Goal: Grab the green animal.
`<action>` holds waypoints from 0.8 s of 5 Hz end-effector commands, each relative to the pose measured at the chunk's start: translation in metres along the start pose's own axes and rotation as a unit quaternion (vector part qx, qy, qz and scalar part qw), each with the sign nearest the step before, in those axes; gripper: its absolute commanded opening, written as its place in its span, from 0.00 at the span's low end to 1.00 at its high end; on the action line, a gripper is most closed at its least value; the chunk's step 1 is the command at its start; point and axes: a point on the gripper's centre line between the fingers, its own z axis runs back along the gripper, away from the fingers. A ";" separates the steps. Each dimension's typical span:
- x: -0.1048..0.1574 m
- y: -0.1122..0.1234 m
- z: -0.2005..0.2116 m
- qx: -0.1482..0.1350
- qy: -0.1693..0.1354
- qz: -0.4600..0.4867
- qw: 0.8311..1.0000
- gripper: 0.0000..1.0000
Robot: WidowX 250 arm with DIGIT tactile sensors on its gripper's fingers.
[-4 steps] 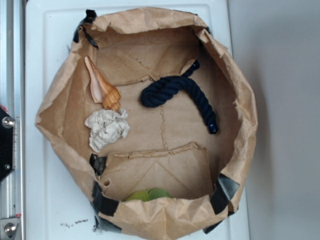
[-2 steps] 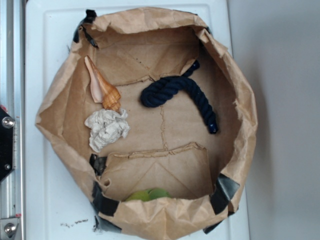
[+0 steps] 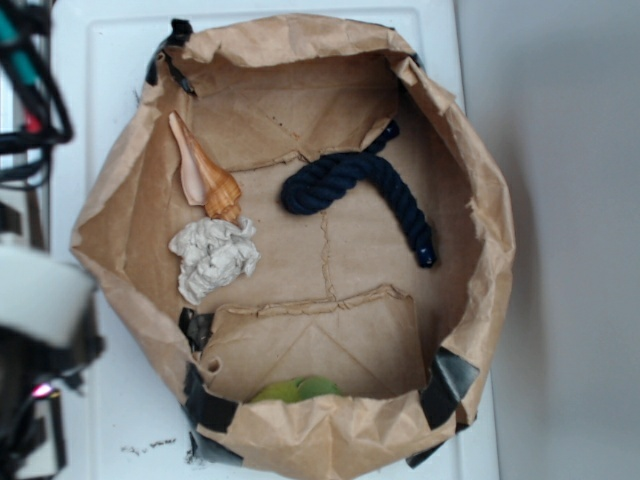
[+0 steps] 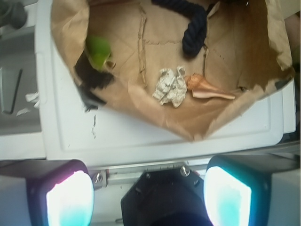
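The green animal (image 3: 296,389) is a small lime-green soft toy lying at the near edge inside the brown paper bag (image 3: 470,180), partly hidden by the bag's folded rim. In the wrist view it (image 4: 98,51) shows at the bag's upper left corner. My gripper (image 4: 148,197) is open and empty, its two pale pads wide apart, over the aluminium rail outside the bag's left side. In the exterior view the arm shows only as a blurred shape at the left edge (image 3: 40,300).
Inside the bag lie a white paper wad (image 3: 213,258), an orange-tan seashell (image 3: 205,180) and a dark blue rope (image 3: 365,185). The bag stands on a white tray (image 3: 100,60). Black tape (image 3: 455,385) holds the bag's corners.
My arm has come into the exterior view at the left edge, covering the rail. Nothing in the bag has moved.
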 end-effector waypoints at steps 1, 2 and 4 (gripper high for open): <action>0.027 0.023 -0.024 -0.047 -0.075 0.003 0.996 1.00; 0.040 0.033 -0.046 -0.051 -0.068 0.024 0.996 1.00; 0.077 0.028 -0.055 -0.048 -0.055 0.048 0.996 1.00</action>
